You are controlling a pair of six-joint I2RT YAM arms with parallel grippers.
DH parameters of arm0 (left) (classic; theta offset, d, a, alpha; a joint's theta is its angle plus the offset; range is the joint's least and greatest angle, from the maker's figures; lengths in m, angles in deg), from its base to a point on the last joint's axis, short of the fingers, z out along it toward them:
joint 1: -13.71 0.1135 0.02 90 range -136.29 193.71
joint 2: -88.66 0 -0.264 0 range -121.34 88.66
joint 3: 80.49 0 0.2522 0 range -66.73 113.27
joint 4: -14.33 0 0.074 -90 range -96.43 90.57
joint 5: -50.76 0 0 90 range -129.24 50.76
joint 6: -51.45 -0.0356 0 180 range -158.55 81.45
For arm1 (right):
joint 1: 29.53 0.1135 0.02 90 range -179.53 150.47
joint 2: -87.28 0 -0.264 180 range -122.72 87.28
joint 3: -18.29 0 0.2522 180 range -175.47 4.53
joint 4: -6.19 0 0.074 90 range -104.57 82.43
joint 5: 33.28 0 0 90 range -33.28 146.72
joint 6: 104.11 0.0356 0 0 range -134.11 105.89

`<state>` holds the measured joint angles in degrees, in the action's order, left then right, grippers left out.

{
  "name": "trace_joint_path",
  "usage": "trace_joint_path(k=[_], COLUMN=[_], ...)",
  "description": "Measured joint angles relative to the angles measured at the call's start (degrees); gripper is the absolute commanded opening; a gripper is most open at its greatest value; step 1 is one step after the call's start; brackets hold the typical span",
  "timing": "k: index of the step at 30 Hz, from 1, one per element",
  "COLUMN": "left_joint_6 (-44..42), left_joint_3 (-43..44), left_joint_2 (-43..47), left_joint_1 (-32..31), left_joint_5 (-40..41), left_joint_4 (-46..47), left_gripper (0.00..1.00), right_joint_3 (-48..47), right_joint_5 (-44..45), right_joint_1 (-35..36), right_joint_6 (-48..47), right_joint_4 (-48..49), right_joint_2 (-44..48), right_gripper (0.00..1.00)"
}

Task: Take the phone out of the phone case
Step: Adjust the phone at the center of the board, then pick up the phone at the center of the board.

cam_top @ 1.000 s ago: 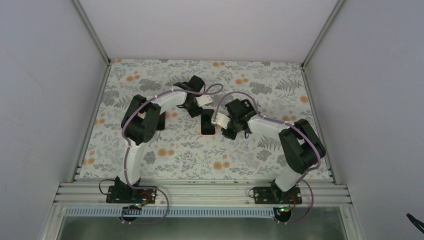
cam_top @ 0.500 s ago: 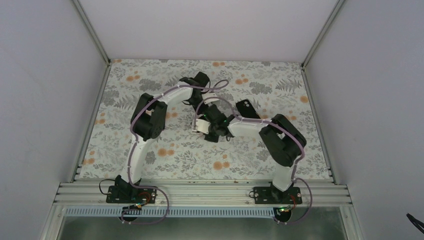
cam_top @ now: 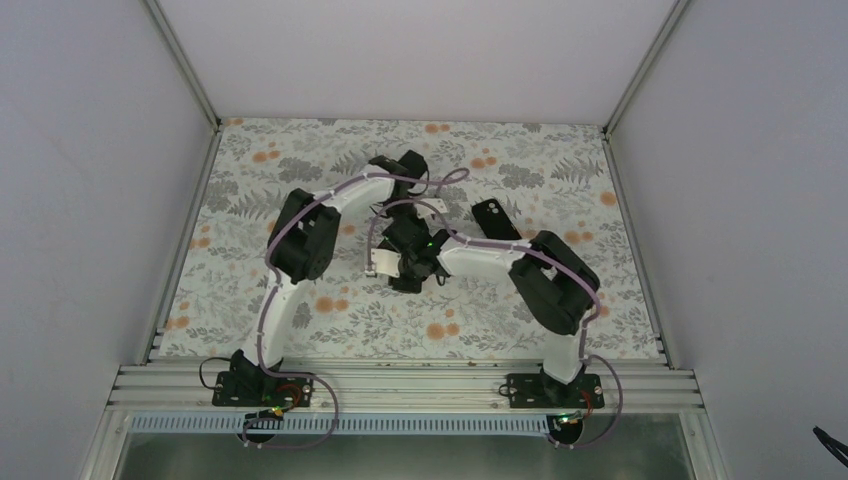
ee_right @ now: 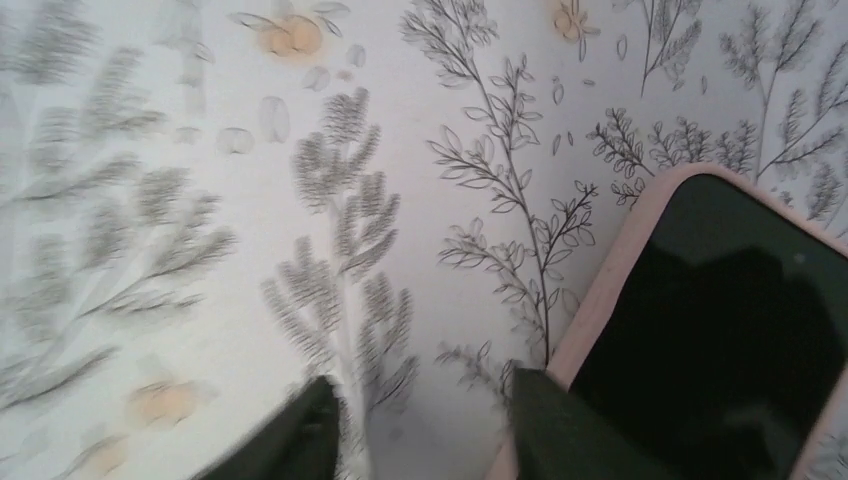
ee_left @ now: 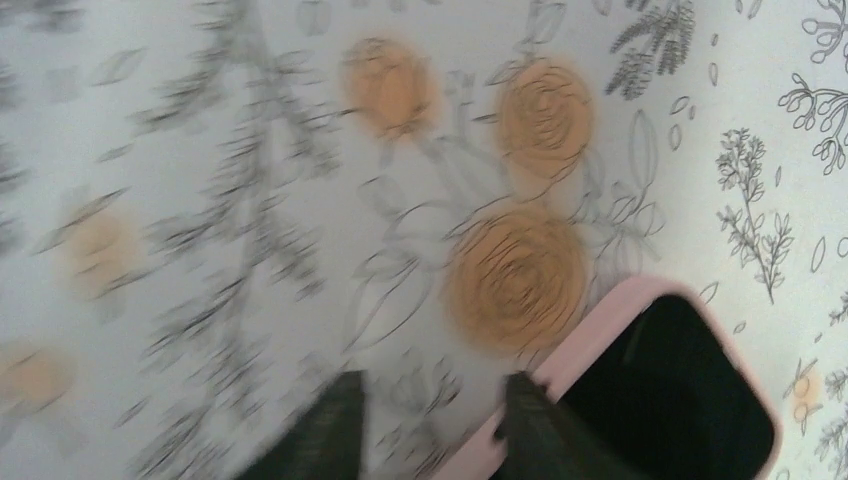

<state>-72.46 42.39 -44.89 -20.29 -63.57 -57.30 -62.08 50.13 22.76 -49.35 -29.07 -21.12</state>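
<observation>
the phone (ee_left: 680, 395) sits in its pink case (ee_left: 600, 325), screen up and dark, flat on the flowered surface (cam_top: 560, 160). from above it cannot be seen, because both wrists crowd over the middle of the surface and hide it.

the left gripper (ee_left: 432, 435) hangs just beside one rounded corner of the case. its jaws are parted a moderate way with only bare cloth between them. one finger (ee_left: 535, 430) overlaps the pink rim, though whether it touches i cannot tell. the right gripper (ee_right: 420, 430) stands likewise at a corner of the case, jaws partly apart and holding nothing. one of its fingers (ee_right: 560, 430) is against the pink edge, with the phone on the outer side of it.

the left arm (cam_top: 300, 240) arches from its base toward the far edge and curls back to the middle. the right arm (cam_top: 500, 262) folds sharply at the elbow and reaches leftward to meet it.
</observation>
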Motion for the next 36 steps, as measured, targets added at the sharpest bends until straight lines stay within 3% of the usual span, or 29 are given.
trace_joint_path(k=[1, 2, 7, 10, 15, 21, 29, 36], left_joint_6=[0.04, 0.09, 0.72, 2.73, 6.34, 7.08, 8.37, 9.11], left_joint_3=[0.44, 1.7, 8.92, 8.28, -1.81, -17.0, -28.46, -33.29], left_joint_2=[0.59, 1.22, 7.87, 16.17, 30.8, 41.35, 50.86, 56.5], left_joint_1=[1.01, 2.51, 11.02, 15.39, 16.79, 17.0, 20.96, 21.94], left_joint_5=[0.15, 0.22, 1.77, 5.05, 15.02, 22.99, 25.24, 24.11], left_joint_4=[-0.35, -1.07, -1.05, 2.01, 11.02, 17.4, 20.2, 21.35], left_gripper=[0.99, 1.0, 1.0, 1.0, 1.0, 1.0, 1.0, 1.0], right_joint_3=[0.04, 0.13, 0.39, 1.25, 1.86, 1.88, 1.88, 1.4], right_joint_5=[-0.94, -2.14, -4.02, -3.61, -2.54, 2.49, 4.72, 0.92], right_joint_1=[-0.11, -0.24, -0.24, -0.37, -1.53, -3.3, -7.1, -10.19], right_joint_6=[0.0, 0.0, 1.73, 3.98, 8.76, 11.93, 12.41, 11.23], right_joint_4=[-2.01, -4.07, -9.25, -10.29, -11.15, -8.9, -5.18, -5.27], right_joint_2=[1.53, 3.82, 12.31, 12.66, 8.52, 4.59, 3.98, 1.22], right_gripper=[0.97, 0.99, 1.0, 1.0, 1.0, 1.0, 1.0, 1.0])
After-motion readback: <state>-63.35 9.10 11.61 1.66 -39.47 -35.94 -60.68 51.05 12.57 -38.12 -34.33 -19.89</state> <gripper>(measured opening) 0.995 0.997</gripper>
